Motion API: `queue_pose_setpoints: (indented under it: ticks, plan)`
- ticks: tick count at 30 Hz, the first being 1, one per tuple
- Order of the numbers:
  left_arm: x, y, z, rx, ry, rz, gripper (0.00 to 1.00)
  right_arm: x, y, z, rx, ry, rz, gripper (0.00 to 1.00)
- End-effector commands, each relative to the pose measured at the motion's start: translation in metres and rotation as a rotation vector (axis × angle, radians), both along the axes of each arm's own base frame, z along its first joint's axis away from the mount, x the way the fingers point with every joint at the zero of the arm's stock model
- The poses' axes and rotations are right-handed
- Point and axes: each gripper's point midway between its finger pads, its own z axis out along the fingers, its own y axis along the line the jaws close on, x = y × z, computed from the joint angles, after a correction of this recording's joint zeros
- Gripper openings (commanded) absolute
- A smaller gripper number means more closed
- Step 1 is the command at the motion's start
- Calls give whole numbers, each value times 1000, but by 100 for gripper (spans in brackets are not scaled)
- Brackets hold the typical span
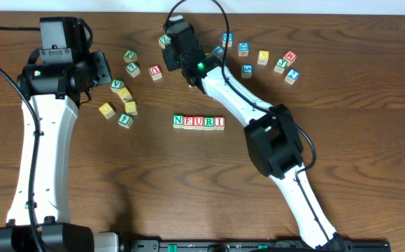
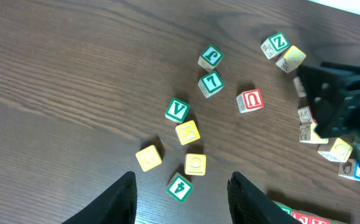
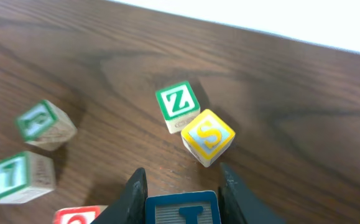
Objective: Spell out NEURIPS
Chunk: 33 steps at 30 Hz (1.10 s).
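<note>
I count five of seven placed, the row of wooden letter cubes reading NEURI (image 1: 199, 122) on the brown bench (image 1: 139, 182), while beyond that row my right gripper (image 3: 183, 179) clamps a blue-faced wooden cube (image 3: 181, 210) just short of the yellow-faced wooden S cube (image 3: 208, 137).

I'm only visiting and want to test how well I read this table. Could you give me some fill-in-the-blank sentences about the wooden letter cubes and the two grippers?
The row of small wooden letter cubes mid-table reads ____ so far.
Beside the yellow-framed wooden S cube lies a green-framed wooden cube lettered ____.
The right gripper is closed on a third wooden cube whose frame is ____.
The left gripper hangs over the table with jaws ____ and empty.
Missing words: NEURI; Z; blue; open.
</note>
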Motion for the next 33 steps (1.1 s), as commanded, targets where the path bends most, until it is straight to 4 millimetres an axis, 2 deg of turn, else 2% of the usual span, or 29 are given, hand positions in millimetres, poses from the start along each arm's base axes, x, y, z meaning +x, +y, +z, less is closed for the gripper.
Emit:
queue_pose_setpoints:
  ticks: [1, 7, 11, 16, 20, 23, 28, 33]
  plan:
    - [3, 3, 5, 2, -13, 12, 47, -7, -5, 75, 46, -60, -12, 16]
    - [3, 3, 5, 2, -13, 12, 47, -43, -30, 142, 23, -28, -12, 15]
    - [3, 3, 5, 2, -13, 12, 47, -79, -55, 179, -9, 26, -16, 20]
    - [3, 3, 5, 2, -13, 12, 47, -119, -84, 195, -61, 119, -27, 22]
    - [3, 3, 5, 2, -13, 12, 47, -142, -109, 176, -136, 247, -56, 22]
    - [3, 3, 5, 2, -13, 12, 47, -149, -125, 156, -186, 334, -84, 20]
    - [3, 3, 5, 3, -13, 12, 47, -154, -155, 111, -245, 477, -163, 19]
    - [3, 3, 5, 2, -13, 12, 47, -166, -179, 60, -281, 604, -246, 14]
